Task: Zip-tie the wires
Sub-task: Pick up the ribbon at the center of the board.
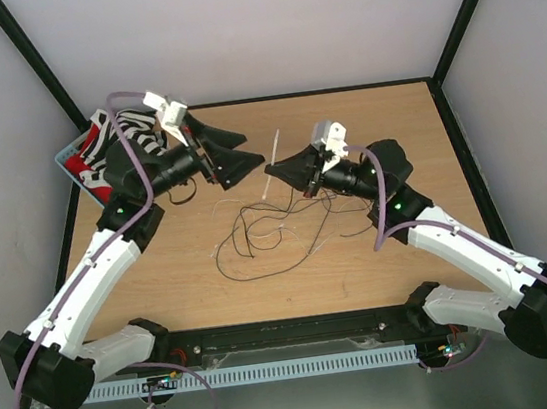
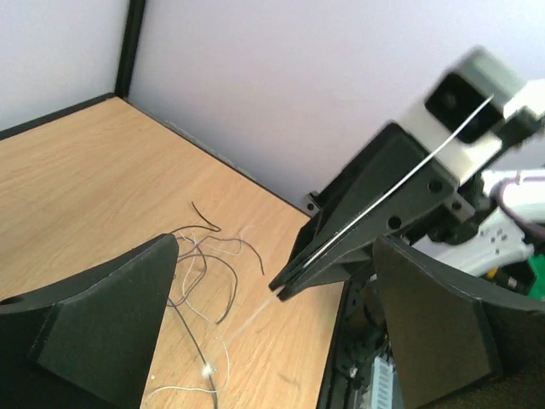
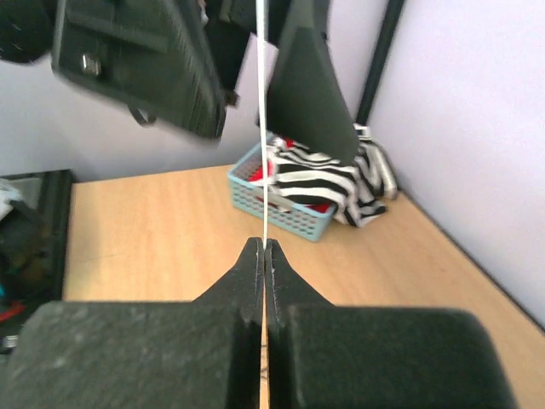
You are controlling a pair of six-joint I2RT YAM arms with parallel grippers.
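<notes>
wires [image 1: 257, 229] lie in a loose dark tangle with a few pale strands on the bench [image 1: 362, 263], between the two arms. the right pincer [image 1: 271, 170] is pressed together on a thin white zip tie [image 1: 272, 149] at the tangle's far side. the left pincer [image 1: 248, 144] stands wide apart just beside the tie, gripping nothing. a basket [image 1: 67, 156] sits in the far left corner.
</notes>
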